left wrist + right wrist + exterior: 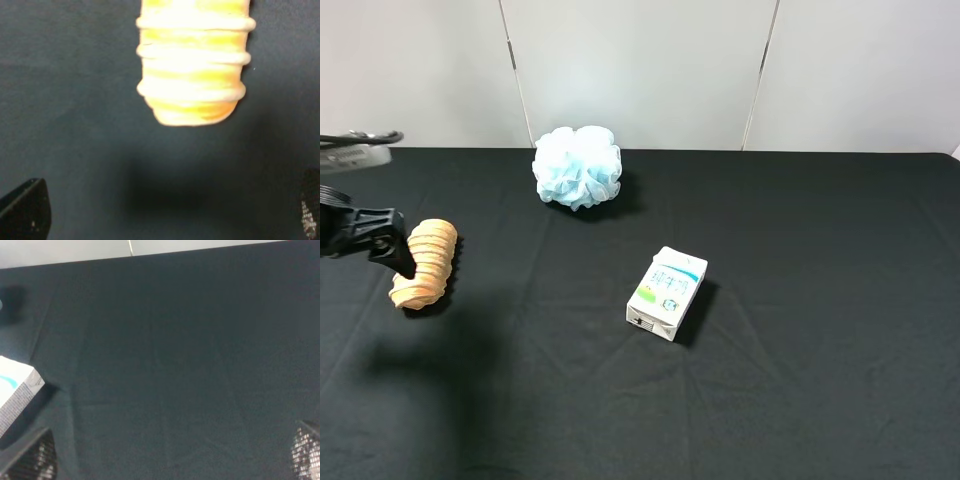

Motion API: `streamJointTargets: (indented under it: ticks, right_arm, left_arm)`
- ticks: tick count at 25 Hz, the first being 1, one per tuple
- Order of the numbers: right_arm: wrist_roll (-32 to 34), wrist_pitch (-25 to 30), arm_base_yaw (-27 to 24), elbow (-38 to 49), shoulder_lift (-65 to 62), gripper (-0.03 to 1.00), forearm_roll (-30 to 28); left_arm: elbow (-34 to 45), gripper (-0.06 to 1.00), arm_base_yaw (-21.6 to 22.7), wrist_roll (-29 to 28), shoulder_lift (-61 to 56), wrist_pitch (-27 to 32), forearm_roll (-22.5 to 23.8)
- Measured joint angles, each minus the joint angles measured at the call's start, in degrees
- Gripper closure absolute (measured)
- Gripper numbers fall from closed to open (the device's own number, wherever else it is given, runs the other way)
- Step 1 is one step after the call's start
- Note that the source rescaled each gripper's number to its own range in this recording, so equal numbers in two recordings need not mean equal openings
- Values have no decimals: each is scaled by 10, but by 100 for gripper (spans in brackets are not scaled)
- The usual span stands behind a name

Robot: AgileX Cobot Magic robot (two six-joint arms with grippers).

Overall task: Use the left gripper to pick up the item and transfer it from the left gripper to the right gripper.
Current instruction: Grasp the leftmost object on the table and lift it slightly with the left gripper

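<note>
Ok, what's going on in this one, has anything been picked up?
Not yet. The left pincer is wide open right by the ridged bread-like loaf, which lies on the black cloth at the left; nothing is gripped. The right pincer is open too, above the cloth near the white carton, outside the high camera's view. A pale blue bath puff sits at the back.

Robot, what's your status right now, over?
Left gripper open at the loaf, no grip yet. Right gripper open, empty. Loaf lying on the cloth. Carton and puff well clear.
</note>
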Motion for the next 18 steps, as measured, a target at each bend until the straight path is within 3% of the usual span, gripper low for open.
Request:
streamJointTargets:
  ticks: [5, 12, 18]
  right_arm:
    - [0, 0, 0, 0, 0, -3, 0]
    - [0, 0, 0, 0, 0, -3, 0]
    - [0, 0, 0, 0, 0, -3, 0]
  left_arm:
    - [-19, -6, -17, -17, 59, -17, 9]
    - [-66, -6, -45, -80, 126, -21, 58]
    - [-95, -6, -48, -96, 169, -31, 69]
